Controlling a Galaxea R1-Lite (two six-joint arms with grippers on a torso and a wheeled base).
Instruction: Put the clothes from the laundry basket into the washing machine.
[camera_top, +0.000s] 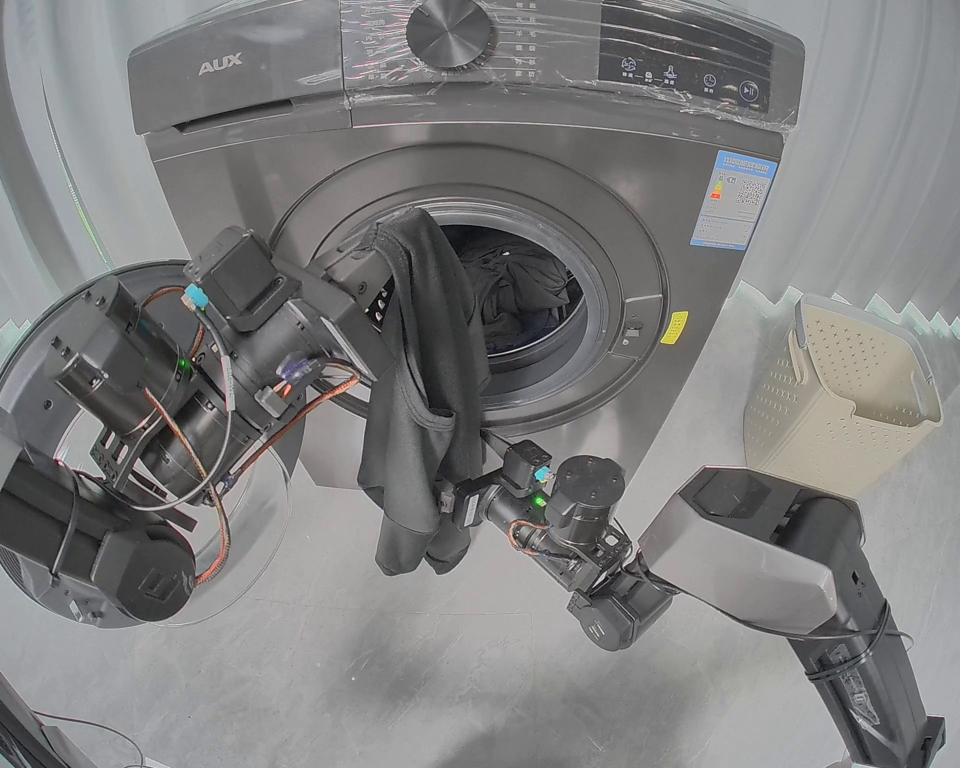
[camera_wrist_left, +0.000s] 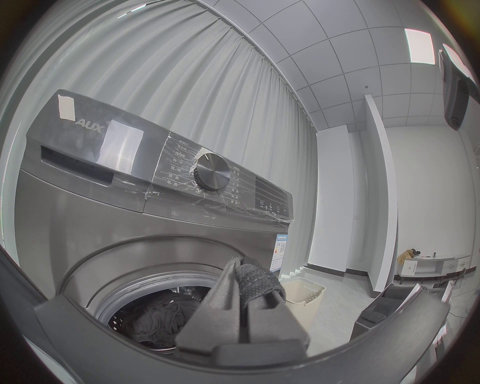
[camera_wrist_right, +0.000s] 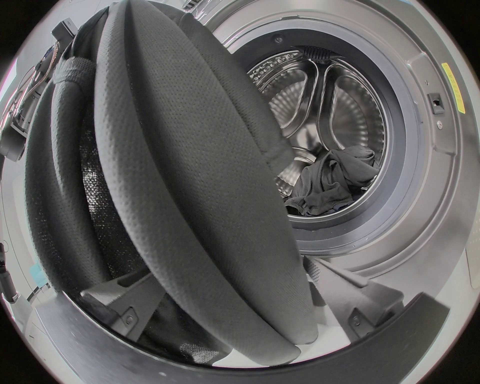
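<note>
Black garment (camera_top: 425, 370) hangs at the washing machine (camera_top: 600, 200) opening, its top pinched tight in the jaws of the left gripper (camera_wrist_left: 245, 292). The jaws of the right gripper (camera_top: 447, 497) gape wide around its lower folds.

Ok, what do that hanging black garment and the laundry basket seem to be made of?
Black garment: probably synthetic knit mesh, matte; tiny dimples cover its surface. Laundry basket: likely molded plastic, cream, matte; rigid walls with rows of small holes.
</note>
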